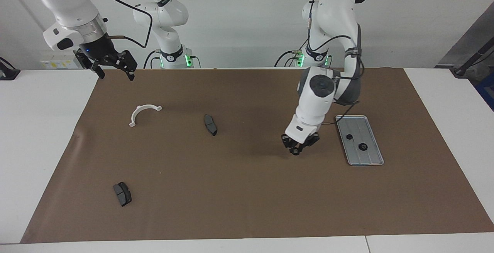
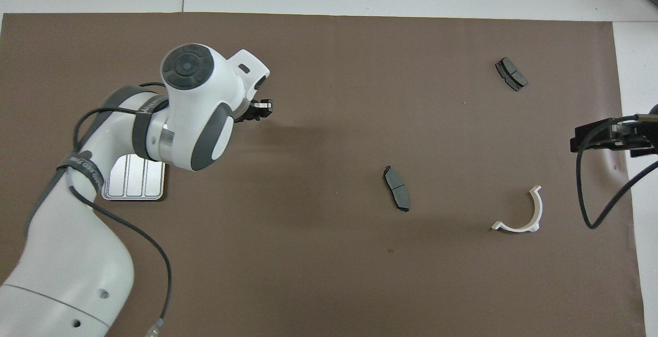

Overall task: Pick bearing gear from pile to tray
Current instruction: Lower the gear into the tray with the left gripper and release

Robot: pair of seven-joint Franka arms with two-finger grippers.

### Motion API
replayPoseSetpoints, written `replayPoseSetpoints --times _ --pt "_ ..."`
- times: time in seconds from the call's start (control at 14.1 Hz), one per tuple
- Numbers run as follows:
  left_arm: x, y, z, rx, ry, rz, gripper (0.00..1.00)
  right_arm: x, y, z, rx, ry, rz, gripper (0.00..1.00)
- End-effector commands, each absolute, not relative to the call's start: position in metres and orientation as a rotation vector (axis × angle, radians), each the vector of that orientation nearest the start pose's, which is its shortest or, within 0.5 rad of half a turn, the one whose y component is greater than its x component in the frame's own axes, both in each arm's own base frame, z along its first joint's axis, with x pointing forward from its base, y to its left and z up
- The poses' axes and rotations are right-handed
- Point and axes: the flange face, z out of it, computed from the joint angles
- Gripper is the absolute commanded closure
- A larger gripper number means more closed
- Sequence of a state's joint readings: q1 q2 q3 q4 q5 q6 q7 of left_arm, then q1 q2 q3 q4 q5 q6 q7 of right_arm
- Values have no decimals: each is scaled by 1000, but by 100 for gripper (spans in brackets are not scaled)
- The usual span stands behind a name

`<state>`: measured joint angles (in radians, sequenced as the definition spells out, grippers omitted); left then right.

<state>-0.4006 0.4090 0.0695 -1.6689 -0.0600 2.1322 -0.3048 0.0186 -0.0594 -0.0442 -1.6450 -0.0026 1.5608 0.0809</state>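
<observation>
My left gripper (image 1: 295, 151) (image 2: 259, 108) hangs low over the brown mat, just beside the tray (image 1: 371, 156) on the side toward the right arm. It is shut on a small black bearing gear (image 1: 295, 152) at its fingertips. The silver grooved tray holds two black gears (image 1: 349, 137) (image 1: 362, 146). In the overhead view my left arm covers most of the tray (image 2: 133, 187). What is left of the pile is a white curved bracket (image 1: 142, 113) (image 2: 520, 214) and two dark brake pads (image 1: 210, 124) (image 1: 122, 193). My right gripper (image 1: 115, 75) (image 2: 583, 139) waits open, raised over the mat's edge.
The brown mat (image 1: 247, 199) covers most of the white table. One brake pad (image 2: 397, 188) lies mid-mat, the other (image 2: 511, 73) farther from the robots toward the right arm's end. A cable hangs from the right wrist (image 2: 591, 208).
</observation>
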Motion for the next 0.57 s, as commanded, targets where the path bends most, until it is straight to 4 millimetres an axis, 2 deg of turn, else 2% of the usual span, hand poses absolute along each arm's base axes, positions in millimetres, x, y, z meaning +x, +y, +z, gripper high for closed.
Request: replayPoseSetpoints --times 0.0,0.28,0.43,0.5 --pt "631 -143 395 -3178 101 21 92 531 -16 624 -3117 144 15 0" --pt "616 -43 371 -3170 289 86 92 529 -17 624 -3117 144 15 0" --pt "604 -8 359 -3170 329 86 90 529 -17 624 -3117 146 17 0" --pt "596 0 351 -3171 331 90 88 529 -17 624 -3117 144 15 0"
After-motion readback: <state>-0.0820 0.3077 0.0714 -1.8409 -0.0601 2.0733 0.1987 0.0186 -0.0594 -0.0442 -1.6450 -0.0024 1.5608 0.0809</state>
